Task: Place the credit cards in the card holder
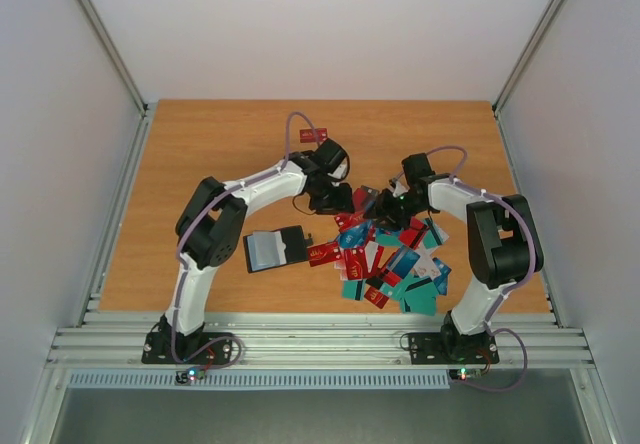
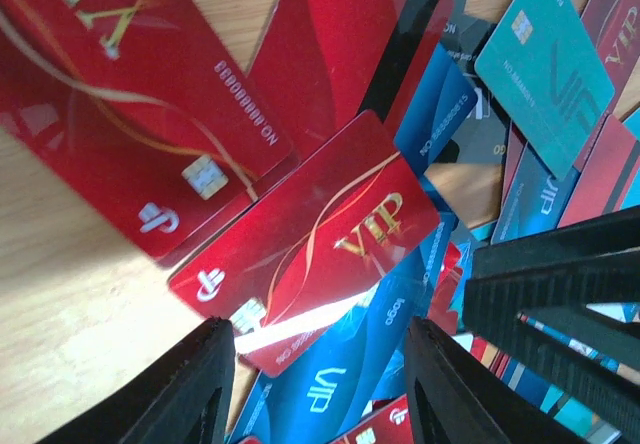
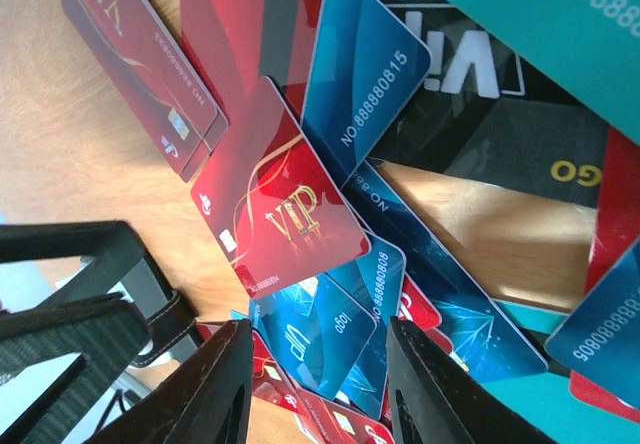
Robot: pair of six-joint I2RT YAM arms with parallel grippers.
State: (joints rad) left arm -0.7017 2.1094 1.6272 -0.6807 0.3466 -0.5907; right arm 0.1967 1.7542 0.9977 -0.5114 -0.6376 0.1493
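Beyond the metal rails (image 1: 320, 339), the wooden worktop (image 1: 200, 144) bears the open card holder (image 1: 270, 251), left of the heaped credit cards (image 1: 385, 264). The left pincer (image 2: 320, 394) and right pincer (image 3: 315, 394) hang part-open over them (both empty). Farther back, one red card (image 1: 313, 136); white walls (image 1: 330, 24) around.

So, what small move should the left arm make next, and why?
Probably lower the left gripper onto the red VIP card and close on its edge: its jaws stand open and empty just above that card, which nothing covers, and the card holder lies open nearby.
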